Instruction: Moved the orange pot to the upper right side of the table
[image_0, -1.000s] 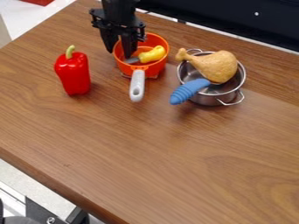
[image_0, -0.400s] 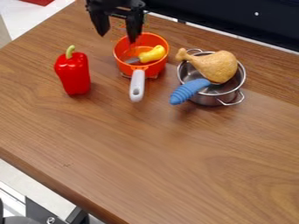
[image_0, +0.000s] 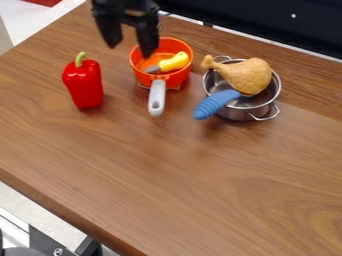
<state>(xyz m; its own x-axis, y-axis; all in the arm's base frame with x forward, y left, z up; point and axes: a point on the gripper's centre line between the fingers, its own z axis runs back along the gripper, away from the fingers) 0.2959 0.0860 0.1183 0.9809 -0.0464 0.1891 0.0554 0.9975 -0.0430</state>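
Presently, pincer: spread, pinching nothing; left of the steel pot, towards the far edge.
Orange pot: upright on the counter, just left of the steel pot.
Collision risk: a low rightward carry could strike the steel pot, or its overhanging blue handle, and displace the drumstick.
Tilt risk: an off-centre rim grip may tip the load, spilling the yellow-handled tool.
Placement risk: releasing short, left of the steel pot, would probably miss the upper right.

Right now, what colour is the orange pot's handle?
Light grey, on the pot; camera view.
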